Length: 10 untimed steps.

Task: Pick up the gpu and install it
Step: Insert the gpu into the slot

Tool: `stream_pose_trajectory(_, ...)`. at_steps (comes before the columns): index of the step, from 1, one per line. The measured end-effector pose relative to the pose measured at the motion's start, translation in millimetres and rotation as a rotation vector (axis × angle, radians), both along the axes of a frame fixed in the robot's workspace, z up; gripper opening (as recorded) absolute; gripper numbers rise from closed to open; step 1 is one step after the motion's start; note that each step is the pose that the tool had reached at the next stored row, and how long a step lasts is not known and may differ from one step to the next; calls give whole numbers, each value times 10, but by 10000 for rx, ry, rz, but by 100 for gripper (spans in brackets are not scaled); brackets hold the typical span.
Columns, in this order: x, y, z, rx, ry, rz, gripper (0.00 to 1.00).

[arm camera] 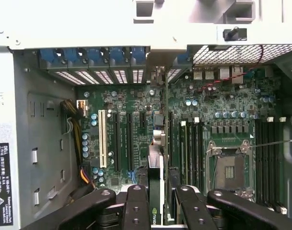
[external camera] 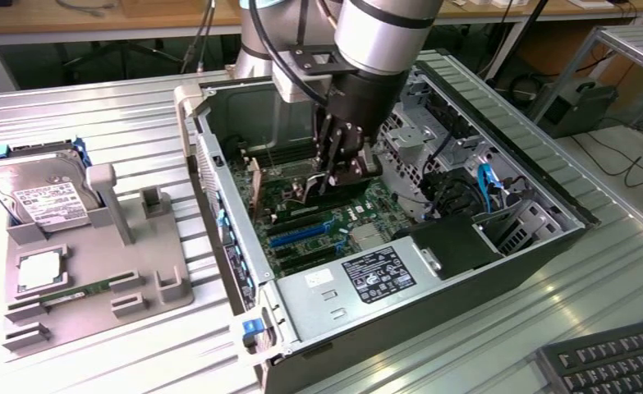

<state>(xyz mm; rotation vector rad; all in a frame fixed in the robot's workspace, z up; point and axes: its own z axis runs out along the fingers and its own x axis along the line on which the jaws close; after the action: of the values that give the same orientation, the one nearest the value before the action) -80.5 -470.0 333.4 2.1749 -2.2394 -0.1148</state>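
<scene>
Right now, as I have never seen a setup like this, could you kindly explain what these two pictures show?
The machine is a robot arm with a gripper at its end. The exterior view comes from a camera off the arm; the wrist view comes from a camera on its wrist, looking down past the fingers. The arm reaches into an open computer case lying on a ribbed metal table. The gripper is shut on the graphics card, held on edge over the green main board; whether it sits in a slot I cannot tell. On the exterior view's left stands a grey holder carrying a hard drive, a square processor chip and a memory stick. A keyboard lies at that view's lower right.
</scene>
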Motion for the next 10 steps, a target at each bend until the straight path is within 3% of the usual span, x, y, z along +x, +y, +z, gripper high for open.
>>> stream_pose_trajectory(7, -7, 14, -117, -1, -18, 120, 26)
stream_pose_trajectory(10, -18, 47, -185, -1, -23, 182, 26)
